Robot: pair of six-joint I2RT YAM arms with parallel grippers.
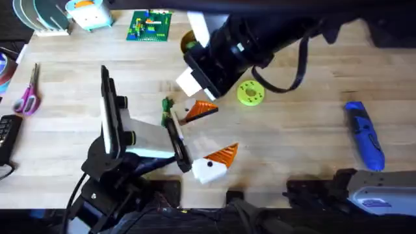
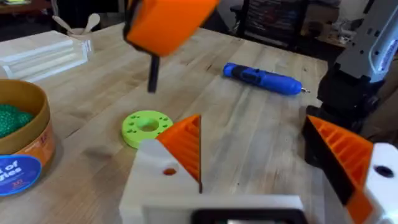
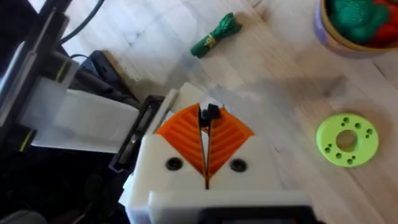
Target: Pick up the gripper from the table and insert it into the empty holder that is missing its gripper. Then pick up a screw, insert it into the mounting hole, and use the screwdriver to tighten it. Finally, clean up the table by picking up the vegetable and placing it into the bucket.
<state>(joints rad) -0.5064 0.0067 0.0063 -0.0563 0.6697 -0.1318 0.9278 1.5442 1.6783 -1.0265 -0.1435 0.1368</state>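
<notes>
Table (image 1: pixel 305 130): wood; bare stretch betw. disc (image 1: pixel 250 92) & screwdriver (image 1: pixel 364 133), also betw. the scissors & the L arm.
Left edge: scissors (image 1: pixel 27 94) lay just inside it.
Far edge: green brick plate (image 1: pixel 149 26) near the middle; bucket (image 1: pixel 188 42) beside it, partly under the R arm.
Right edge: screwdriver lay close to it, well apart from both grippers, bit end pointing toward the near edge.
Near edge: both arm bases; tight room there.
Centre: crowded, w/ both grippers, the vegetable (image 1: pixel 166 104) & the disc close together.
L gripper (image 1: pixel 224 128): fingers spread wide, nothing betw. them, low over mid-table.
Orange tip (image 2: pixel 186 143): sat on a white mount (image 2: pixel 155 180) of the L gripper; a round hole in the mount showed orange through it. The other finger (image 2: pixel 342 155) also had an orange ribbed pad.
R gripper (image 3: pixel 205 118): pads pressed together, pinching a small black part (image 3: pixel 210 113) at the very end; prob. a screw, can't tell for sure. Hung over the L gripper, above the table.
Vegetable: on the table next to the L arm's wrist, touching neither gripper.
Bucket contents: green & red toy foods inside.
Disc: flat on the table, just beside the R gripper, toward the right edge.
</notes>
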